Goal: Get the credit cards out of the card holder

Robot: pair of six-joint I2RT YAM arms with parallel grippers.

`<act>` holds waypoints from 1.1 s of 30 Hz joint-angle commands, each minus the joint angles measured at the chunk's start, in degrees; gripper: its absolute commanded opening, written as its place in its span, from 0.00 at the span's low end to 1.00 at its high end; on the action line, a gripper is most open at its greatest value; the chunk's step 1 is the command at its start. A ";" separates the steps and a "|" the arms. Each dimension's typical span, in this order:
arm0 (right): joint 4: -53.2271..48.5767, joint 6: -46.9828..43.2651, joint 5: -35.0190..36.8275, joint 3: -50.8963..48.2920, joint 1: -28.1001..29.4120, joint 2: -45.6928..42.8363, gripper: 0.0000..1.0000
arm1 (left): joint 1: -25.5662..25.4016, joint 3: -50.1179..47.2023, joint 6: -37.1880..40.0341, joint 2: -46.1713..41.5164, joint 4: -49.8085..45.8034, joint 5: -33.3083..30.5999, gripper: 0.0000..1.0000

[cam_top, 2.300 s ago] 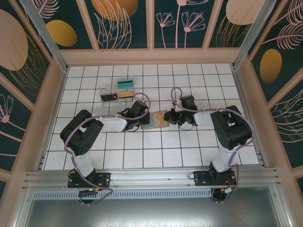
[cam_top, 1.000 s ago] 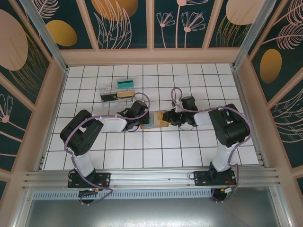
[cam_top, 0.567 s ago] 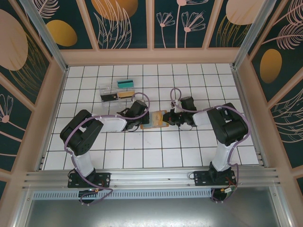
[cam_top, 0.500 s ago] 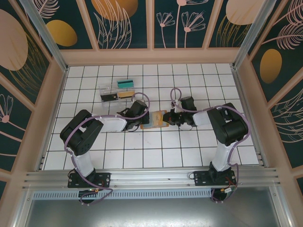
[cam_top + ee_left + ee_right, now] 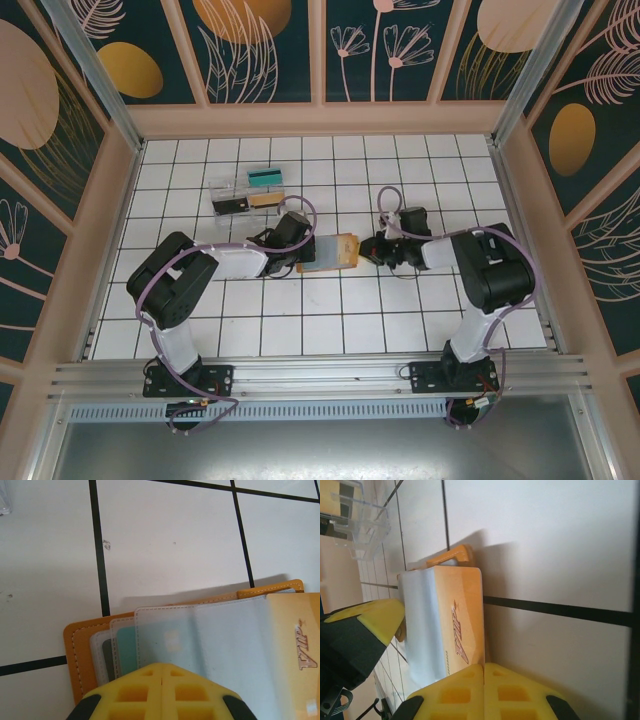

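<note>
The left claw (image 5: 161,669) has its yellow, waffle-ribbed fingers pressed together, nothing visibly between them, tips over the near edge of the card holder (image 5: 75,645). Whether they bear down on it cannot be told. The holder lies open and flat just ahead of this claw: orange-brown, leather-like, rounded at the corners, with a line of pale stitching along its rim. Fanned across it are frosted plastic sleeves (image 5: 200,635), soft-edged and half see-through, teal and grey cards dim beneath them. Ahead and to the right of the fingertips, a glossy gold card (image 5: 295,640) marked "VIP" tops the stack.

Across the holder, the right claw (image 5: 483,669) faces it, its yellow fingers also closed pad to pad. The gold card's corner sits right at its tips; contact cannot be told. The sleeves bulge upward beyond the card, and the holder's orange corner pokes out behind them.

Beneath all this lies a table (image 5: 175,540) of smooth white tiles with dark grout. A clear plastic tray (image 5: 245,190) stands well beyond the left claw.
</note>
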 commanded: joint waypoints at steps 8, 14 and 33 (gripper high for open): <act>0.33 -0.61 -0.51 -4.24 -2.26 -11.01 0.00 | 0.13 -2.24 -0.16 0.02 -4.36 0.66 0.00; 0.45 -0.42 -0.43 -4.89 -1.96 -18.31 0.00 | 0.14 -2.09 -2.20 -7.87 -5.38 -1.24 0.44; 14.41 0.81 -4.52 -6.43 6.39 -26.87 0.00 | 2.15 -16.28 -13.14 -25.32 25.08 19.89 0.39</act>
